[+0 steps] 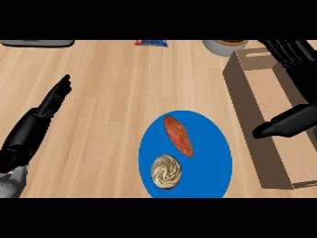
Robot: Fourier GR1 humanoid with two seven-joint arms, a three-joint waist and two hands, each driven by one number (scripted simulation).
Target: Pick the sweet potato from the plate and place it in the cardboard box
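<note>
An orange-red sweet potato (178, 135) lies on the upper part of a blue plate (214, 153) at the lower centre of the counter. To the plate's right stands an open cardboard box (253, 100). My right hand (310, 79) hovers over the box, fingers stretched toward the far side and thumb (284, 124) pointing left toward the plate; it is open and holds nothing. My left hand (37, 122) rests at the left, fingers straight and pointing up, open and apart from the plate.
A round swirled bun (166, 172) shares the plate, just below the sweet potato. Along the far edge sit a dark flat object (37, 42), a blue-and-red packet (151, 42) and a grey bowl (224, 46).
</note>
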